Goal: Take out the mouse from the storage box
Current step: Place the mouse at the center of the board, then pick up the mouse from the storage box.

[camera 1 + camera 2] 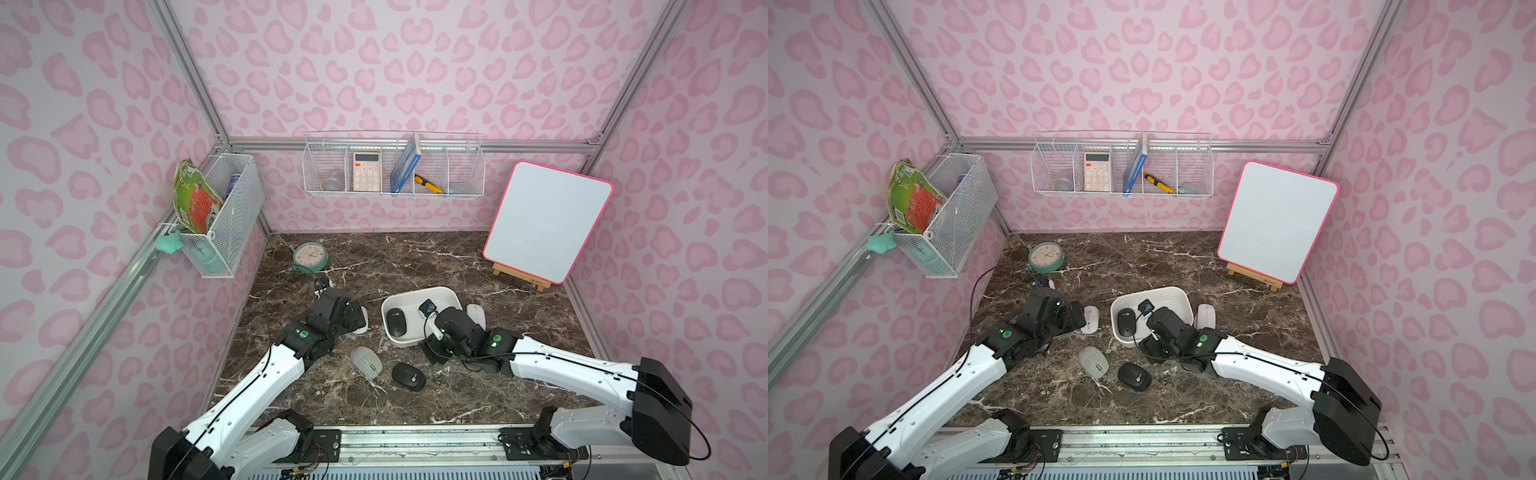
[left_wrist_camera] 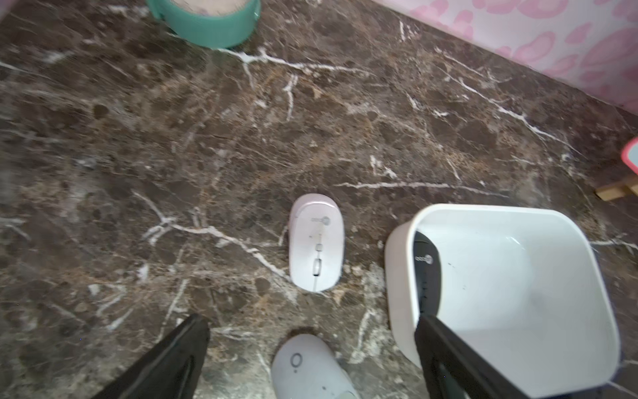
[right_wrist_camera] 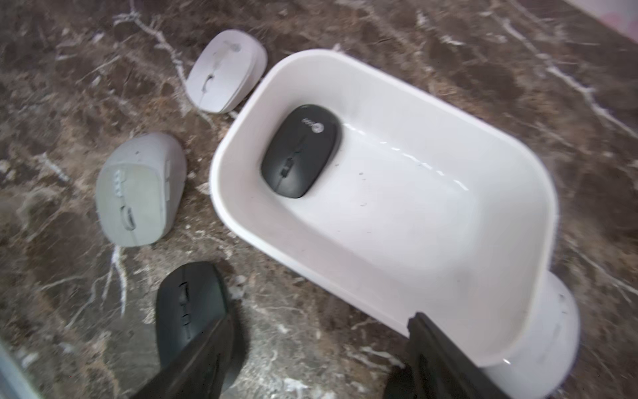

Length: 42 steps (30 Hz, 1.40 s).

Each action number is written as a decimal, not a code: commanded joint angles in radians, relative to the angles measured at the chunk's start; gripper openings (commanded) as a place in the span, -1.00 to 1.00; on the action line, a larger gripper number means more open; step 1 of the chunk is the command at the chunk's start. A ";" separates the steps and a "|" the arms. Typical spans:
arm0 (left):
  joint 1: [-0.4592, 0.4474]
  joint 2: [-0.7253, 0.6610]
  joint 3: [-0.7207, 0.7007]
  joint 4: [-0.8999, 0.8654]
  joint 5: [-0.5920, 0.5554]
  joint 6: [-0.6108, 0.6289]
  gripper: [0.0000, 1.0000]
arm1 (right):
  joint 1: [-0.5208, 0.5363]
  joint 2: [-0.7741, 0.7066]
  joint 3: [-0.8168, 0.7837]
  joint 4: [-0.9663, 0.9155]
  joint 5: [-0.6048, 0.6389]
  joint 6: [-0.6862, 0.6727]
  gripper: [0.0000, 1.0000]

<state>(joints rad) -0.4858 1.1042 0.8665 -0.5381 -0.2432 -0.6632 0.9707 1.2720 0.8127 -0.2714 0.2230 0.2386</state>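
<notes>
Black, oval and plastic, the mouse (image 3: 301, 151) lies flat inside the shallow white plastic storage box (image 3: 379, 86), close to the end wall facing the left gripper (image 2: 312, 321). That gripper hangs beside the box, its jaws spread wide and gripping nothing. The right gripper (image 3: 322, 317) hovers over the box's rim, jaws parted and empty; a white oval mouse (image 2: 316, 241) lies on the brown marble table (image 2: 172, 155) just beside the box.
</notes>
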 commanded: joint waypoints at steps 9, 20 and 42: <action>-0.232 0.359 0.348 -0.194 0.144 -0.049 0.87 | -0.219 -0.129 -0.159 0.190 0.051 0.092 0.66; -0.330 0.723 0.662 -0.368 0.039 -0.056 0.82 | -0.348 -0.300 -0.374 0.384 -0.028 0.126 0.68; -0.281 0.957 0.750 -0.360 0.029 -0.074 0.86 | -0.369 -0.376 -0.539 0.561 -0.016 0.133 0.72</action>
<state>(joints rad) -0.7742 2.0556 1.6264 -0.9222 -0.2459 -0.7311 0.6010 0.9043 0.2810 0.2417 0.1974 0.3725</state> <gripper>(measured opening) 0.928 0.859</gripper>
